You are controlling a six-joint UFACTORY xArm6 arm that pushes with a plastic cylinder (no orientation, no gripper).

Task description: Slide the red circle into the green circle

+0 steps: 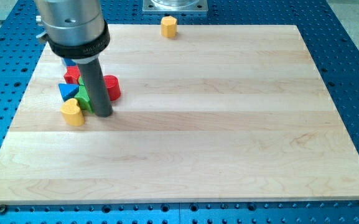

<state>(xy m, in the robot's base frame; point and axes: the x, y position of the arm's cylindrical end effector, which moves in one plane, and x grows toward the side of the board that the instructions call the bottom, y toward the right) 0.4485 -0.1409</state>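
My rod comes down at the view's left and my tip (102, 114) rests on the board just right of a cluster of blocks. The red circle (112, 87) sits right behind the rod, at its right side. A green block (83, 99) lies directly left of the rod, partly hidden by it; its shape is hard to make out. A blue triangle (68, 91) lies left of the green block. A yellow heart (73, 112) lies at the cluster's lower left. Another red block (72, 74) sits at the cluster's top, just left of the arm.
A yellow hexagon-like block (168, 27) stands alone at the board's top edge, near the middle. The wooden board (229, 124) lies on a blue perforated table. A metal mount (176, 5) shows at the view's top.
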